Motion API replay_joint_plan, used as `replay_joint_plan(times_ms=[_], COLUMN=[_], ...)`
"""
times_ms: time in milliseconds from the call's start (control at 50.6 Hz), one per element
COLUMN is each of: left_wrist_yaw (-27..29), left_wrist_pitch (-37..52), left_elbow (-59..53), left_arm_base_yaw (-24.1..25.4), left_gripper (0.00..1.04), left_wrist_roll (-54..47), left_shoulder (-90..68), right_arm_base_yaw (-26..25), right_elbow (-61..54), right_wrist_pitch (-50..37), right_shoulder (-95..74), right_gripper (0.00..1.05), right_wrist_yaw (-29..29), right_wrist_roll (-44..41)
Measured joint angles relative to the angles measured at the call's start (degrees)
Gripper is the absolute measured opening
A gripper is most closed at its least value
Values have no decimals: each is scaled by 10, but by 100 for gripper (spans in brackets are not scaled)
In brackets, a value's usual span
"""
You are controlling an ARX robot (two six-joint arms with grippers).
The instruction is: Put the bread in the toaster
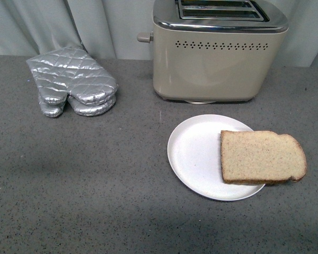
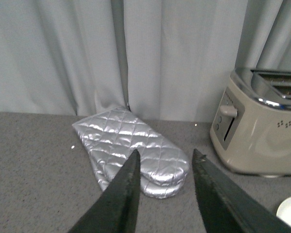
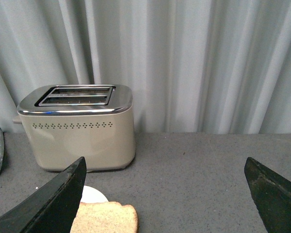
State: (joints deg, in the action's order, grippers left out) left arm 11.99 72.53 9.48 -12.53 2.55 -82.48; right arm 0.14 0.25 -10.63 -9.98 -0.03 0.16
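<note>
1. Wide-spread dark fingers of the right pincer (image 3: 164, 162) frame its own view. The jaws are fully apart with nothing between them, a spread that would suit taking a broad slice.
2. Below this pincer and slightly ahead, nearer the finger on the toaster's side, the bread (image 1: 262, 157) lies flat. It rests on a white plate (image 1: 193, 153), and its rounded crust end hangs past the rim on the side toward the right arm. That free edge looks like the easiest place to get a finger under.
3. Ahead and to the left of the right pincer, beyond the plate, the toaster (image 1: 212, 63) stands on the desk (image 1: 95, 201). Its two slots (image 3: 75, 94) face upward, so the slice would have to be turned on edge before it goes down. Its lever (image 2: 228, 110) sits at the top of its track, which I take as ready for loading.
4. Over on the other side, the left pincer (image 2: 167, 160) hangs with a narrower gap between its fingers, open and carrying nothing. Directly ahead of it lie the silver oven mitts (image 2: 131, 145), stacked and well apart from the bread. The toaster is off to its side, toward the other arm. It is on the move, with its fingers drawing together.
5. Judging by how things lie, the task has not begun, since neither pincer touches the slice.
</note>
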Motion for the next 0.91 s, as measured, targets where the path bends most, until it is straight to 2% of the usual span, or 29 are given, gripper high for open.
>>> replay_joint_plan(times_ms=[198, 277, 494, 593, 711, 909], left_wrist_yaw=[-32, -46, -69, -114, -116, -119], left_wrist_pitch=[-69, -155, -241, -274, -317, -384], left_elbow=[-42, -48, -73, -79, -84, -84], left_arm_base_yaw=[33, 48, 73, 107, 123, 124], left_gripper=[4, 4, 4, 4, 4, 4], left_wrist_roll=[-14, -17, -21, -21, -21, -21], left_shoulder=[106, 191, 310, 350, 400, 476], right_arm_base_yaw=[0, 0, 0, 0, 0, 0], right_elbow=[0, 0, 0, 0, 0, 0], right_wrist_pitch=[0, 0, 0, 0, 0, 0], right_shoulder=[-1, -1, -1, -1, -1, -1], right_gripper=[95, 95, 95, 95, 95, 95], right_wrist_yaw=[0, 0, 0, 0, 1, 0], right_wrist_roll=[0, 0, 0, 0, 0, 0])
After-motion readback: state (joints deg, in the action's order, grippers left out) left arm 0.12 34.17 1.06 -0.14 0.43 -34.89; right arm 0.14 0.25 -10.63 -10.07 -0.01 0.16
